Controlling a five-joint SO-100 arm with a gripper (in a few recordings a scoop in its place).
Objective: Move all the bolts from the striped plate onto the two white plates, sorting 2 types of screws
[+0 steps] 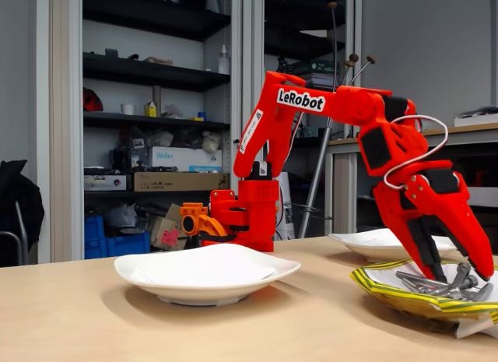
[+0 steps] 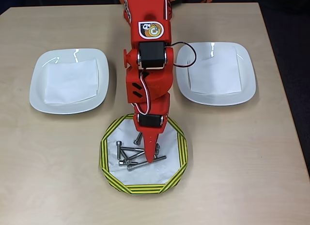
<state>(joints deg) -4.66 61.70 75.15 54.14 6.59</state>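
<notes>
A white label on the red arm's upper link read "LeRobot" in the fixed view, and a white box on the shelf behind bore the word "Weller"; other stickers and box labels were too small to read.

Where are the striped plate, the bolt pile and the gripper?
striped plate (image 2: 180, 150), overhead view, right rim.
bolt pile (image 2: 127, 156), overhead view, shaft of a long bolt.
gripper (image 1: 461, 275), fixed view, between the fingertips.

Grey metal bolts; glossy white plates; matt wooden table.
</notes>
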